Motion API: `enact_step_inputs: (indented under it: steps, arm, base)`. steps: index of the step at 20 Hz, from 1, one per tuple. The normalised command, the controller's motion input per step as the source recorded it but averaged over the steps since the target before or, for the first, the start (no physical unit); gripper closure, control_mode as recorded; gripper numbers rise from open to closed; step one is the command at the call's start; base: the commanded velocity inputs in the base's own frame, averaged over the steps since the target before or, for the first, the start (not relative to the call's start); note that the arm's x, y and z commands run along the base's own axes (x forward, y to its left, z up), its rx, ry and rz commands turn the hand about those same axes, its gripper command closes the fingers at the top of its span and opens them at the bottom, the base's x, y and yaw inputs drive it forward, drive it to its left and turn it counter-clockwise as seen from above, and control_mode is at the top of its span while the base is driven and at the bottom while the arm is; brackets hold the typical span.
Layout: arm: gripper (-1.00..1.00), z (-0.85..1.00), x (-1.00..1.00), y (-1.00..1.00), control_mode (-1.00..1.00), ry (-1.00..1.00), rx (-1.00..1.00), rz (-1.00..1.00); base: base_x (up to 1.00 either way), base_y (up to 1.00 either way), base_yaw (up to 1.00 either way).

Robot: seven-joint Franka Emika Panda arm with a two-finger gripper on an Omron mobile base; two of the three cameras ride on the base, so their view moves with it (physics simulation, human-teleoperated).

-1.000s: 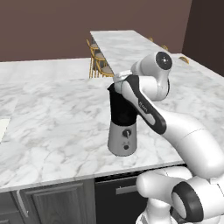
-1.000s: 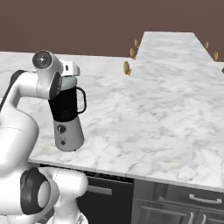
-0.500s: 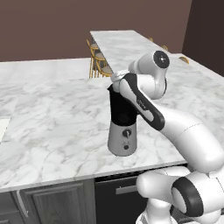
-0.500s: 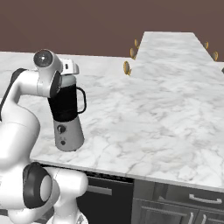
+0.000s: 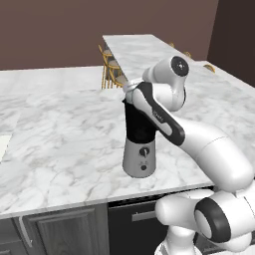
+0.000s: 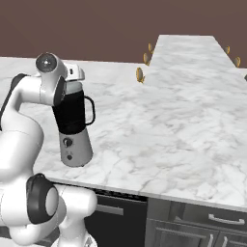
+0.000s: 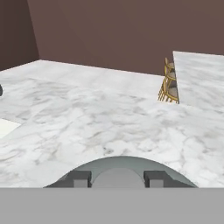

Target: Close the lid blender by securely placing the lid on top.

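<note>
As before, gripper [image 7: 117, 179] over lid [image 7: 118, 165]

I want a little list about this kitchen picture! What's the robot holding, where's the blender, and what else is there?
pincer: right above the blender's mouth, fingertips on either side of the lid's knob
lid: pale grey-green dome, at the top of the jar; whether it is fully seated cannot be told
blender: upright near the front edge of the counter, black jar on a silver base with a dial
handle: on the jar's side, seen in the right base view
counter: white marble
chairs: golden, beside the far counter
</note>
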Motion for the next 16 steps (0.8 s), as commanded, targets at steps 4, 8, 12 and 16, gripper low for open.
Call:
enact_step_inputs:
  steps: [4, 8, 12, 16]
  arm:
    - [1.0, -0.18, 0.14, 0.01, -1.0, 0.0, 0.0, 0.03]
    - [1.0, -0.26, 0.0, -0.08, -1.0, 0.0, 0.0, 0.06]
    - [1.0, -0.34, -0.17, -0.25, -1.0, -0.02, 0.0, 0.02]
    - [1.0, -0.56, 0.0, 0.0, -1.0, 0.0, 0.0, 0.0]
  base:
    - [0.0, 0.0, 0.0]
    - [0.0, 0.0, 0.0]
    - [0.0, 0.0, 0.0]
    - [0.0, 0.0, 0.0]
